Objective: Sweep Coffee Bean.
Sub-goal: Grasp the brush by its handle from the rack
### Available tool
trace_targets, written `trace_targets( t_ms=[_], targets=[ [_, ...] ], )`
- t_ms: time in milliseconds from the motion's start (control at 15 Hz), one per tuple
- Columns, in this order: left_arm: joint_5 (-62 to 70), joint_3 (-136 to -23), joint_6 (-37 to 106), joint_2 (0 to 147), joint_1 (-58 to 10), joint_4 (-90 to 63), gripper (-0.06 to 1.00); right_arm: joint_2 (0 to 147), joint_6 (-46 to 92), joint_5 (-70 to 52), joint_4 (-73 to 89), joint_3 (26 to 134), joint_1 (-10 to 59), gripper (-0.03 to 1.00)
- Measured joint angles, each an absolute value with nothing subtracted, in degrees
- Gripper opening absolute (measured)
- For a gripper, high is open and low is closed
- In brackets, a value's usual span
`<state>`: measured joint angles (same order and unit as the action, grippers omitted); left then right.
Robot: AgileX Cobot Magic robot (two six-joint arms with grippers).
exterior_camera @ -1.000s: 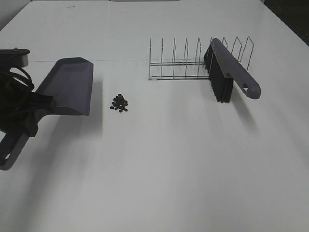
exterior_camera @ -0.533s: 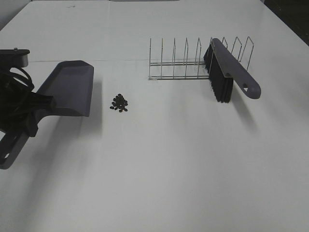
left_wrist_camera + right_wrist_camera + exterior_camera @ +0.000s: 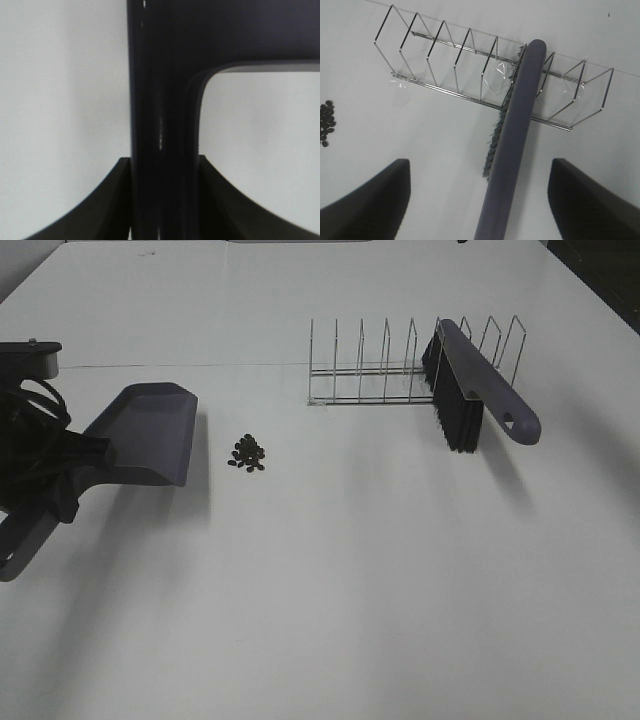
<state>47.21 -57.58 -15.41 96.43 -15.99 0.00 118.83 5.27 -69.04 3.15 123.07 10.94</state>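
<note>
We had the left claw (image 3: 162,172) clamped on the handle of the dustpan (image 3: 145,428), its two fingers pressed against either side of the dark stem in the left wrist view. In the high view the pan hung at the 9 o'clock side of the white surface (image 3: 360,600), with its open lip facing 3 o'clock. The coffee beans (image 3: 248,453) lay in one tight heap on the surface at about 3 o'clock from that lip, near it but not touching. The shadow beside the pan made us judge that the lip was not yet flat on the surface, though we could not be sure. The brush (image 3: 470,390) leaned in the wire rack (image 3: 365,375), well apart from the beans at about 2 o'clock of them, bristles down and handle sloping out toward 4 o'clock. The right claw (image 3: 480,205) stood wide apart and held nothing; its wrist view showed the brush handle running between the two fingers, but not how high above it the claw was. We judged the first risk to be at the rack: bristles sat among the wires, so a skewed lift could snag them and drag the rack along. A grip too near the handle's end might let the brush swing. If the pan's lip stayed raised, beans would likely roll under it, and a hard stroke could scatter such small, round things past the pan.
</note>
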Motion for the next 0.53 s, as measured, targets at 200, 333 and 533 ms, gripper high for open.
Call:
trace_targets(
  t_ms=[200,333,533],
  targets=[
    [47.15,-57.58,-15.41,96.43,-15.99,0.0,0.34,126.51,4.81,-69.61,2.64,129.89,11.12,0.63],
    [47.15,-57.58,-15.41,96.43,-15.99,0.0,0.34,130.69,3.84,-69.67,1.83,131.72,11.12,0.63],
    [47.1,-57.58,-15.41,96.43,-15.99,0.0,0.34,135.56,2.01,-69.84,-3.72,132.18,11.12,0.61]
  ],
)
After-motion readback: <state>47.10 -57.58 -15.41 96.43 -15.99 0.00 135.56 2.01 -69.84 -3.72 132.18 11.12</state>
